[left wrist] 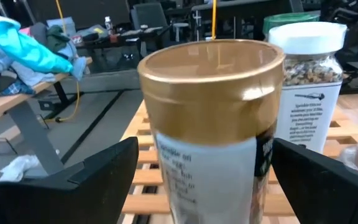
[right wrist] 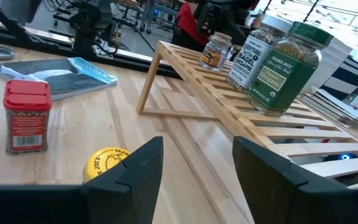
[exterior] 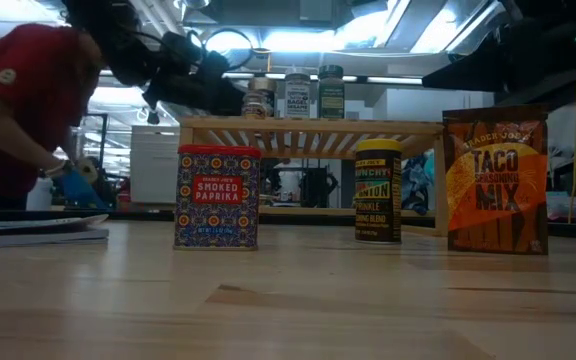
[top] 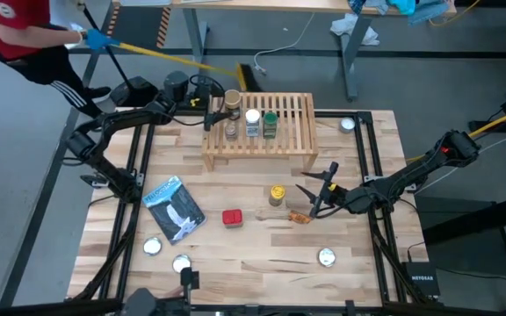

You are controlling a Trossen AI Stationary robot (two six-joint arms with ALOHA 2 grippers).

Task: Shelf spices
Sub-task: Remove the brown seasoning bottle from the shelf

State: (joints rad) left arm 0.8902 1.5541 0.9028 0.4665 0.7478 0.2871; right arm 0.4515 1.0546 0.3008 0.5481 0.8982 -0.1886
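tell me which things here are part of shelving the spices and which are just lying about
Job: shelf; tan-lid jar between left gripper fingers; jars on shelf; yellow jar; red tin; taco packet.
Lying about: pouch; silver discs.

The red tin point(exterior: 217, 197) reads "SMOKED PAPRIKA". The orange packet point(exterior: 495, 180) reads "TRADER JOE'S TACO SEASONING MIX". The green-lidded jar point(right wrist: 288, 68) carries "TRADER JOE'S Organic Oregano". The white-lidded jar point(right wrist: 257, 51) beside it reads "BAGEL SESAME".

Overhead, table-level and two wrist cameras all share the shelf point(top: 259, 132).
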